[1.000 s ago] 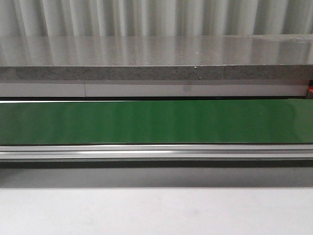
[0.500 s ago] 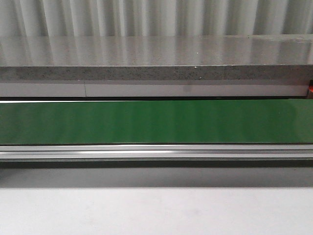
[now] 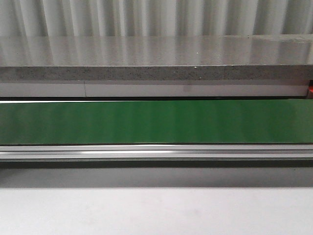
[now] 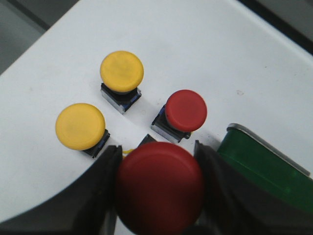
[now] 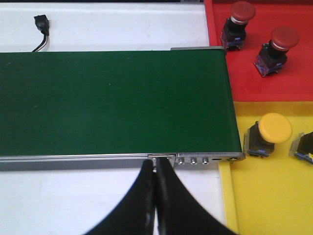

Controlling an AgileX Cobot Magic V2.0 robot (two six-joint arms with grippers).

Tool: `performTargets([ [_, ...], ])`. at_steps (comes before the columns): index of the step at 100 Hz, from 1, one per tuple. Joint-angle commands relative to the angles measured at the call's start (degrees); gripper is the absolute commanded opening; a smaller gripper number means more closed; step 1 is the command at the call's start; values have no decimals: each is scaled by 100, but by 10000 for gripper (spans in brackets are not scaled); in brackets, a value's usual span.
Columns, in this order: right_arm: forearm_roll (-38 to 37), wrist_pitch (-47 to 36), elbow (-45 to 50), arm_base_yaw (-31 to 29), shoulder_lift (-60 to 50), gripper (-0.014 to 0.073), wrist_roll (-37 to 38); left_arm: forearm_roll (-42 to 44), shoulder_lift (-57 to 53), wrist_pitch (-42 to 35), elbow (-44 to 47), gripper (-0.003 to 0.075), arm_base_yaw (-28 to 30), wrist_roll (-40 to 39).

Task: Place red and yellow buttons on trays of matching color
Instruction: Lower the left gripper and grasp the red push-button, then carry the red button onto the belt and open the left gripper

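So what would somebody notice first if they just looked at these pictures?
Probably the big red button clamped in the left gripper, with two yellow buttons and another red one on the white table beyond. Next, the long green conveyor belt, running to the red tray and yellow tray.

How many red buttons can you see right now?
4. One in the left tool, one on the white table beside it, two on the red tray. Others may be hidden.
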Motion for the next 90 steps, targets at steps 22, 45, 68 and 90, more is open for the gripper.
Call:
performTargets([
  [22, -15, -340, -144, 4, -24, -67, -37, -57, -778, 302, -164, -20, -713, 697],
  [45, -15, -340, -144, 4, -24, -67, -37, -10, -563, 537, -164, -20, -1282, 1010],
  [68, -15, -340, -144, 4, -24, -67, -37, 16, -191, 527, -164, -20, -1388, 1010],
  [90, -15, -340, -144, 4, -24, -67, -37, -8, -42, 493, -164, -19, -1388, 1010],
])
